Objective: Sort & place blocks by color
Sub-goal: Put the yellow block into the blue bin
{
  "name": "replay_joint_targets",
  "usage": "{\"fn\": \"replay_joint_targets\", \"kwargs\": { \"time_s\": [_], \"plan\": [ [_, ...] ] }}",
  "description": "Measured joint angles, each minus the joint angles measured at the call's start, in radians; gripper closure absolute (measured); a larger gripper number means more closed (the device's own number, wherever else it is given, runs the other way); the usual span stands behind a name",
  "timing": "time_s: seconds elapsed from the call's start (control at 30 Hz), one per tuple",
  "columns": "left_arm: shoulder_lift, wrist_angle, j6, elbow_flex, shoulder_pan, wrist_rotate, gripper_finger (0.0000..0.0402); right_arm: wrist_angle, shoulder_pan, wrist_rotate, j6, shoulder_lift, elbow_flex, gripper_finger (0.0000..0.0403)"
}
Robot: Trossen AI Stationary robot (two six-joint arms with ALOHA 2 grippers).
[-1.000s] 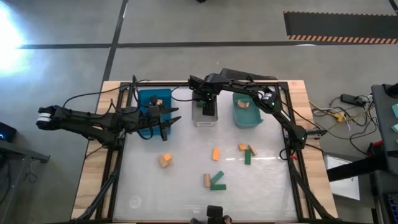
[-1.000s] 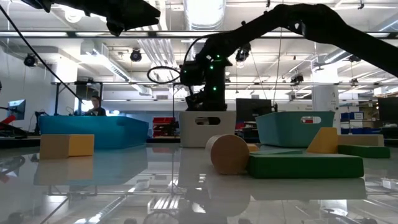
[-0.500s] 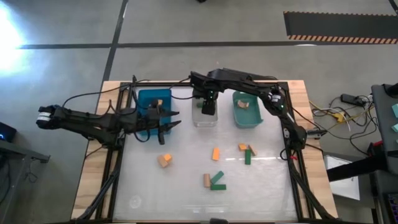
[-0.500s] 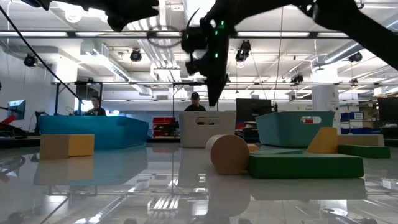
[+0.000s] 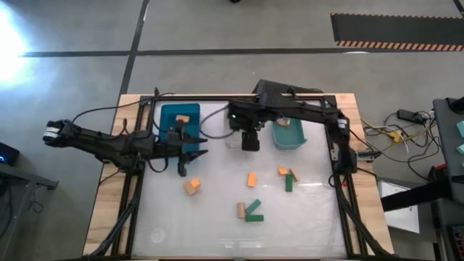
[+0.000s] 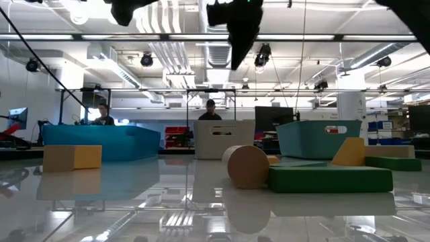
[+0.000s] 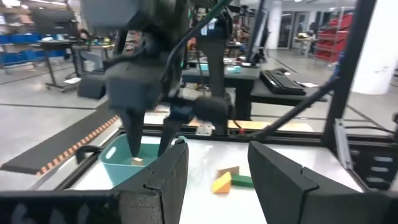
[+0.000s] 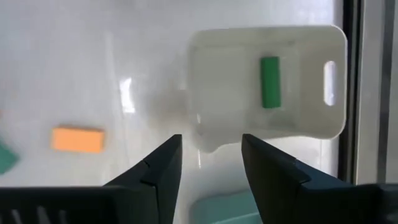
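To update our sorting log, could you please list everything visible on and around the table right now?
blue bin: one, far left of the table
clear bin: one, far middle
teal bin: one, far right
green blocks: four; one in the clear bin, three loose
orange blocks: two, loose mid-table
tan blocks: four; one in the blue bin, one in the teal bin, two loose
tan-and-orange piece: one, or two touching blocks; left of centre
people: two, in the room behind
left gripper: open, before the blue bin
right gripper: open, above the clear bin's near edge
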Motion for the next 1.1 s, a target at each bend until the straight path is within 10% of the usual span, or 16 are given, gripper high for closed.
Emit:
{"fn": "replay_joint_targets", "kwargs": {
  "time_s": [0.7, 1.1],
  "plan": [
    [0.109, -0.111, -0.291, 0.000, -0.122, 0.003, 0.0249, 0.503, 0.280, -0.043, 0.161, -0.440, -0.706, 0.0268],
    [0.393, -0.635, -0.714, 0.186, -0.147, 0.073, 0.0249, 0.778, 0.295, -0.040, 0.150, -0.598, -0.962, 0.0273]
  ]
}}
